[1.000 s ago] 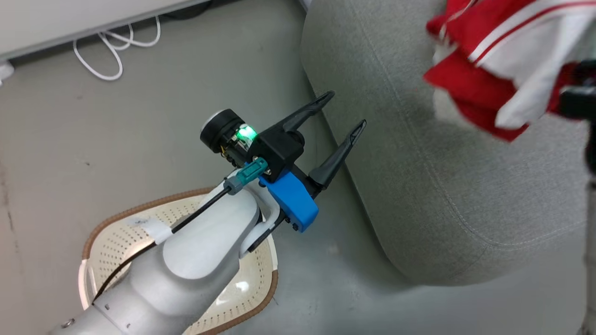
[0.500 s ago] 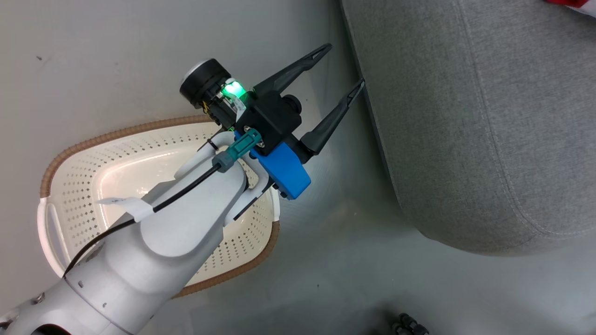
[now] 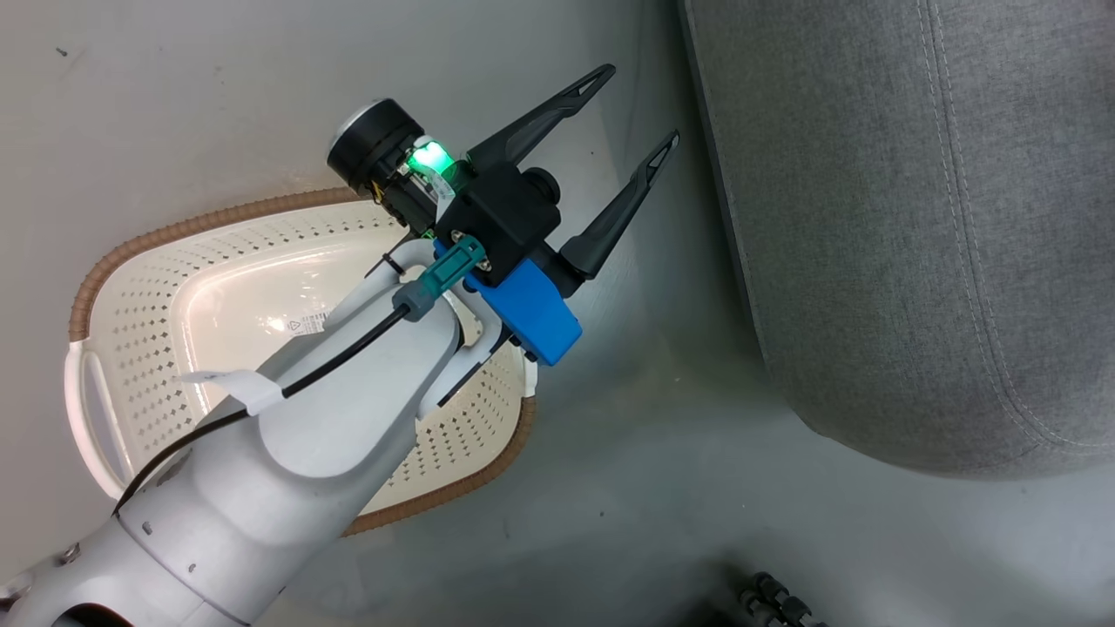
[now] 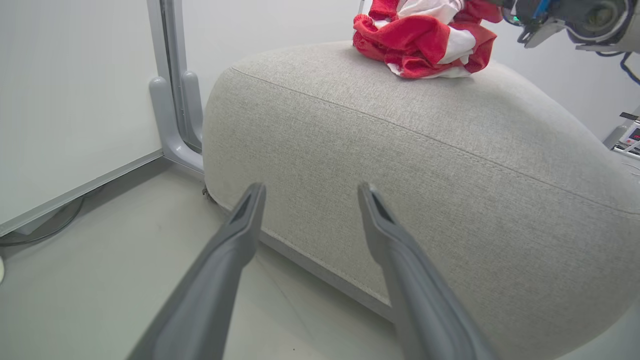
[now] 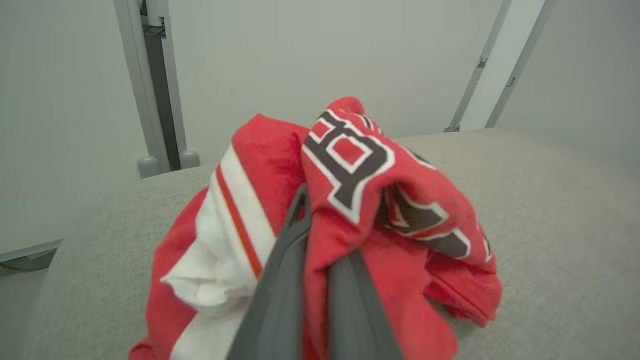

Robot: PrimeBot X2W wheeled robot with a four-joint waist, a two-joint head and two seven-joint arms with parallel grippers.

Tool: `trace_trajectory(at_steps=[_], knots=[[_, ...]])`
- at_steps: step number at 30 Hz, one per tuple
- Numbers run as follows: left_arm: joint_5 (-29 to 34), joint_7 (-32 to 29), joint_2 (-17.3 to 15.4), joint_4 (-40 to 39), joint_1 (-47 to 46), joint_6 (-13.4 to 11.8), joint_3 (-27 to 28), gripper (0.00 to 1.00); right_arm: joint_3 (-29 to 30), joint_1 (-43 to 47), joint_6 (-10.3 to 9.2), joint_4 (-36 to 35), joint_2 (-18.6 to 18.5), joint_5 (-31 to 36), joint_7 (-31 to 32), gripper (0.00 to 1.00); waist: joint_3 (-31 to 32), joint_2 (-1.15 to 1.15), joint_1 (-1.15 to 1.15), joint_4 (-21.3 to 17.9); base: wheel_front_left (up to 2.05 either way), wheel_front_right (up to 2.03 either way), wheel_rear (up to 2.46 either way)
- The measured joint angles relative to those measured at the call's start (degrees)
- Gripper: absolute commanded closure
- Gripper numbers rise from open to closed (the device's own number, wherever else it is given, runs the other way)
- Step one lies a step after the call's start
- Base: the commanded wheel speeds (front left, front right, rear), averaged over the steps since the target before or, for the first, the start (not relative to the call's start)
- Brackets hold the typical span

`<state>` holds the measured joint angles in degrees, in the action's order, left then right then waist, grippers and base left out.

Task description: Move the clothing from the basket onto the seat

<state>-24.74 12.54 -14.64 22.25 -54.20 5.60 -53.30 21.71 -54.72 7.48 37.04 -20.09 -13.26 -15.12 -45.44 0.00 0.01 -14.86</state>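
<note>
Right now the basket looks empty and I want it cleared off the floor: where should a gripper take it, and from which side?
Probably the white handle bar at the left end of the basket in the head view, coming from above: it sits mouth-up, and the slot beside that bar lets one finger drop through while the other stays outside.

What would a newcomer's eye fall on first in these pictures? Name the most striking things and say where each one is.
The bright red and white clothing stands out first, bunched on top of the grey seat with the right gripper shut on it. Next comes the left gripper, open with a green light behind it, above the floor between the seat and the cream basket, whose visible inside holds no clothing.
</note>
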Motion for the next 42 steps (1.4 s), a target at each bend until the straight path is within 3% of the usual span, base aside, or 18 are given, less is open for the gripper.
trace_trajectory(at_steps=[3,4,5,17,29,42], knots=[[-0.19,0.25,0.12,0.16,-0.01,0.00,-0.09,0.00,0.12,1.60,0.00,0.36,1.08,0.14,0.00,0.96,0.68,0.00,0.00,0.22,0.00,0.00,0.00],[-0.33,0.45,0.14,0.27,0.01,-0.01,-0.10,0.00,-0.16,2.09,0.00,-0.18,1.18,0.57,0.00,0.54,1.02,0.00,0.00,0.27,0.00,0.00,0.00],[-0.41,0.67,0.21,0.43,0.06,-0.02,-0.10,0.00,-0.25,2.61,0.01,-0.79,1.38,0.80,0.00,0.00,1.44,0.00,0.00,0.30,0.00,0.00,0.00],[-2.50,2.37,3.88,2.77,7.20,-0.38,2.03,0.00,-1.47,23.30,0.01,-12.96,6.34,5.21,-0.01,0.00,12.49,0.00,-0.01,1.73,0.00,0.00,0.00],[-1.88,2.46,4.75,-0.92,21.32,-1.52,14.39,0.00,-11.04,35.37,0.01,-24.99,10.42,5.60,0.00,0.00,27.00,0.00,-0.03,5.16,0.00,0.00,0.00],[3.30,2.46,6.41,-5.03,35.99,-2.78,31.93,0.00,-18.25,44.22,0.01,-29.27,12.29,5.23,0.00,0.00,38.73,0.00,-0.03,11.51,0.00,0.00,0.00]])
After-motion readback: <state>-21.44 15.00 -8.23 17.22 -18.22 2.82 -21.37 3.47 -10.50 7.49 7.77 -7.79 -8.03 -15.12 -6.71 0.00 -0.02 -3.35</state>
